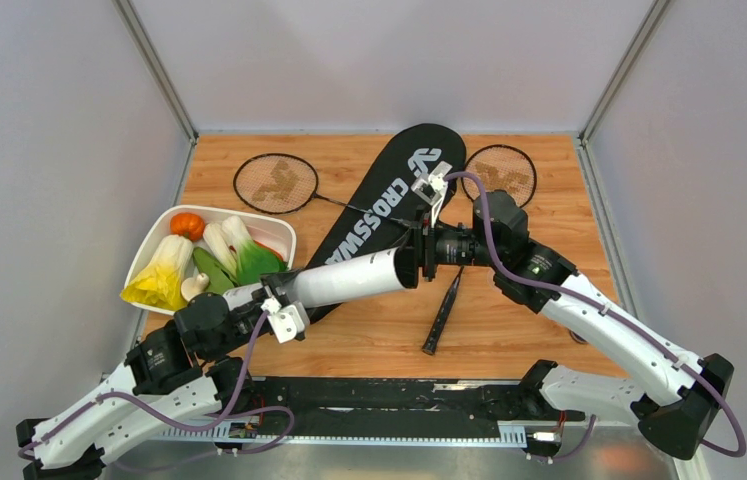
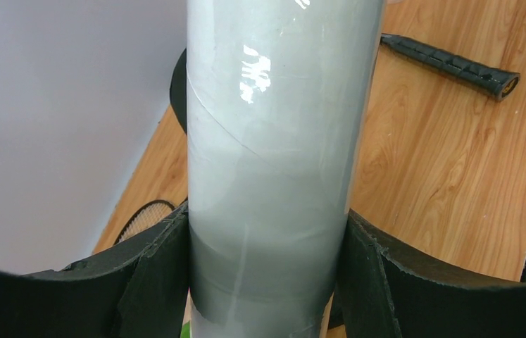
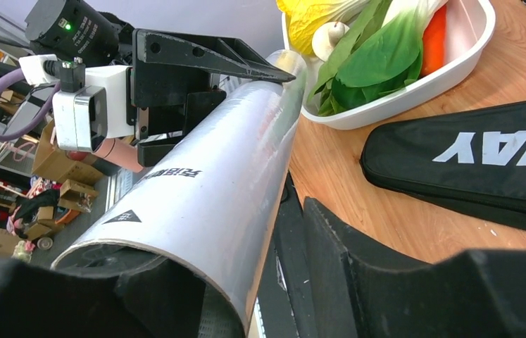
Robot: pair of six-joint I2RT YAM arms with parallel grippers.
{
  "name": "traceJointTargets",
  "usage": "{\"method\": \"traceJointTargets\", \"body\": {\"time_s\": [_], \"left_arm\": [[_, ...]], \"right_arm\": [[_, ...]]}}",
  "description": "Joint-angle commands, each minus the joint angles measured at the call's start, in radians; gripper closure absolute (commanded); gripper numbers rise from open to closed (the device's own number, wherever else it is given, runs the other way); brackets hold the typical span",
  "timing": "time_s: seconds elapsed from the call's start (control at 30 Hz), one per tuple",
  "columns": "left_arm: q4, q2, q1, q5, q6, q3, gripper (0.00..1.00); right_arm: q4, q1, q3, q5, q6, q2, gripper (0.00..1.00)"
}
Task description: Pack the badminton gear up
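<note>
My left gripper point(image 1: 271, 300) is shut on the long white tube point(image 1: 349, 280) and holds it level above the table; in the left wrist view both pads press the tube point(image 2: 274, 155). My right gripper point(image 1: 425, 252) is at the tube's open mouth point(image 3: 203, 183) with its jaws apart, one finger inside the mouth and the other finger point(image 3: 358, 267) outside. The black CROSSWAY bag point(image 1: 389, 200) lies flat behind the tube. One racket's head lies left of the bag, and its shaft lies across the bag. The other racket's head point(image 1: 500, 173) shows right of the bag, and its handle point(image 1: 444, 315) lies near the front. No shuttlecock shows.
A white tray point(image 1: 164, 225) of toy vegetables stands at the left, close to my left arm, and also shows in the right wrist view point(image 3: 457, 63). Grey walls close the table on three sides. A black rail point(image 1: 399, 400) runs along the near edge.
</note>
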Motion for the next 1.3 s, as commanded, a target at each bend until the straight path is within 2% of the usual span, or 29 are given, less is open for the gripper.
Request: {"method": "traceJointTargets", "body": {"time_s": [0.0, 0.07, 0.13, 0.33, 0.5, 0.6, 0.8, 0.93, 1.07, 1.27], "left_arm": [[0.114, 0.002, -0.001, 0.015, 0.011, 0.011, 0.46], [0.119, 0.005, -0.001, -0.001, 0.007, 0.010, 0.46], [0.122, 0.015, -0.002, -0.036, 0.001, 0.012, 0.47], [0.124, 0.044, -0.001, -0.111, -0.032, 0.015, 0.47], [0.183, 0.058, -0.002, -0.167, -0.064, -0.003, 0.46], [0.206, 0.084, -0.001, -0.181, -0.084, -0.008, 0.46], [0.195, 0.121, -0.002, -0.163, -0.187, 0.041, 0.46], [0.219, 0.082, -0.001, -0.134, -0.243, 0.034, 0.46], [0.264, 0.012, -0.001, -0.118, -0.256, -0.019, 0.46], [0.269, -0.049, -0.001, -0.130, -0.264, -0.068, 0.46]], "right_arm": [[0.040, 0.009, 0.004, 0.023, 0.019, 0.007, 0.46], [0.035, 0.010, 0.008, 0.028, 0.025, 0.000, 0.35], [0.012, 0.010, 0.017, 0.050, 0.031, -0.028, 0.28], [-0.162, 0.008, 0.058, 0.289, 0.029, -0.152, 0.24], [-0.204, 0.007, 0.042, 0.445, 0.067, -0.255, 0.24], [-0.215, 0.007, 0.010, 0.561, 0.082, -0.298, 0.26], [-0.342, 0.008, -0.080, 1.005, 0.094, -0.311, 0.31], [-0.391, 0.000, -0.145, 1.202, 0.140, -0.265, 0.42], [-0.384, -0.044, -0.216, 1.248, 0.184, -0.209, 0.47], [-0.342, -0.185, -0.292, 1.156, 0.155, -0.057, 0.55]]}}
